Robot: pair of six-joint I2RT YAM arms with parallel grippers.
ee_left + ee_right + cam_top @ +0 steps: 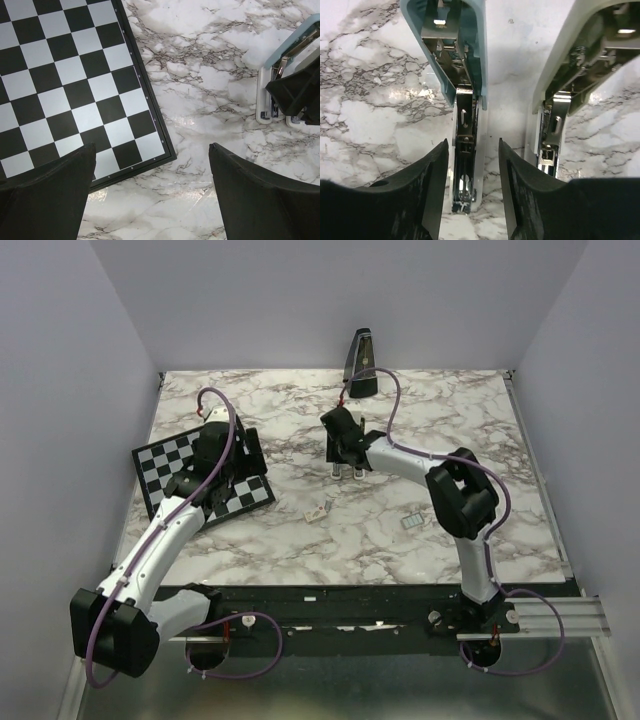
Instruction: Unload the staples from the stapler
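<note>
Light-blue stapler (465, 150) lies open on the bench (370, 100), on the near side of the metronome (362, 365). Right gripper (472, 150) jaws apart, straddling its magazine; left gripper (152, 148) jaws wide. Risk: an off-centre squeeze may skid it or scatter staples.

Top camera: it sits high up behind both arms and looks down and forward. It is far away, so it sees the whole marble table (400, 540), the chessboard (160, 465) and the metronome (362, 365).
Left wrist camera: it rides on the left arm and looks straight down from close up. The left gripper (152, 150) shows as two dark fingers (45, 200) in the bottom corners.
Right wrist camera: it rides on the right arm and looks down from very close. The right gripper (472, 142) has a finger on each side of the stapler (467, 60).
Top and left wrist share: the chessboard corner and the marble beside it.
All three share: the stapler, tiny from the top, at the right edge for the left wrist, and huge for the right wrist.
</note>
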